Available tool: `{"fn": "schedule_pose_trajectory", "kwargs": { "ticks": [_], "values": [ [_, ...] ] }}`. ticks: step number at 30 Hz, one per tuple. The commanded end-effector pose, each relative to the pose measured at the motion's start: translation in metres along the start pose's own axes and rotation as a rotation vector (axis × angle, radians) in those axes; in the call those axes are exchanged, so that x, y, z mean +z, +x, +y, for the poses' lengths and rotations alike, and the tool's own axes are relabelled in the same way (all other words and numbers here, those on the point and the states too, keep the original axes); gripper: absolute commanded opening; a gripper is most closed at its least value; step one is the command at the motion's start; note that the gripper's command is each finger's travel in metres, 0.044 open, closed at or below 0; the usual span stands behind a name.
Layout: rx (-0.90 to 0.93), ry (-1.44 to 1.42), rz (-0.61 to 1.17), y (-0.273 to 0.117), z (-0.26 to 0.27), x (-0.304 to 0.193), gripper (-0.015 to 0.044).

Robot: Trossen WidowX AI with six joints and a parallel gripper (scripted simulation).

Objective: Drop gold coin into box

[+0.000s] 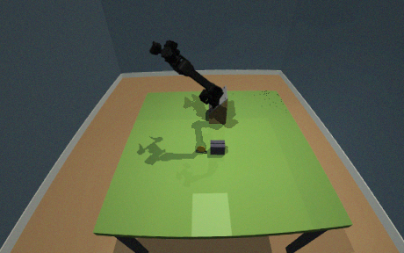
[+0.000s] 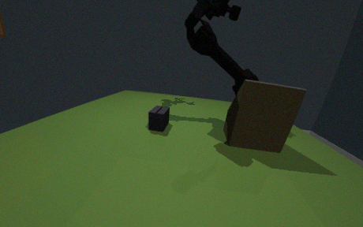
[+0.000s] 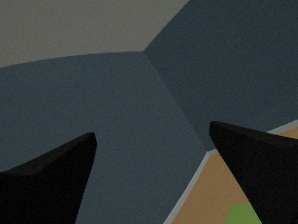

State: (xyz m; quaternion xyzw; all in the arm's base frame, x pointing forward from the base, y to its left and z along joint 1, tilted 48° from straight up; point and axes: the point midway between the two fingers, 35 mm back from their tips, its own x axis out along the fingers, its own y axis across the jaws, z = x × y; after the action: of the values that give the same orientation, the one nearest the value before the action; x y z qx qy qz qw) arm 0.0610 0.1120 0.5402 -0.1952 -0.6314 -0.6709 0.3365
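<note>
The gold coin (image 1: 201, 148) stands on edge in the dark-green holder (image 1: 201, 152), left of the box in the top view. The grey box (image 1: 217, 149) (image 2: 159, 120) is closed, with a dark narrow slot across its lid. In the exterior view the coin and holder do not show; the box seems to hide them. My gripper (image 3: 153, 131) is open, with nothing between its two dark fingers in the wrist view. It is raised high above the table, far from the coin and box, and points toward the walls.
The arm rises from a brown block-like stand (image 1: 218, 115) (image 2: 266, 118) on the green table (image 1: 263, 184) (image 2: 99, 165), behind the box in the top view. The arm's shadows fall across the table, around the coin. The wrist view shows walls, floor and a table corner.
</note>
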Motion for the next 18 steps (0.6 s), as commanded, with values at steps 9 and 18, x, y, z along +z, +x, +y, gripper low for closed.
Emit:
{"fn": "schedule_pose_trajectory", "kwargs": {
  "ticks": [9,18],
  "values": [
    [-0.111,-0.096,0.256,0.075,-0.049,-0.047,0.0164],
    [-0.144,-0.349,0.727,0.117,-0.112,-0.155,0.0161]
  ]
}}
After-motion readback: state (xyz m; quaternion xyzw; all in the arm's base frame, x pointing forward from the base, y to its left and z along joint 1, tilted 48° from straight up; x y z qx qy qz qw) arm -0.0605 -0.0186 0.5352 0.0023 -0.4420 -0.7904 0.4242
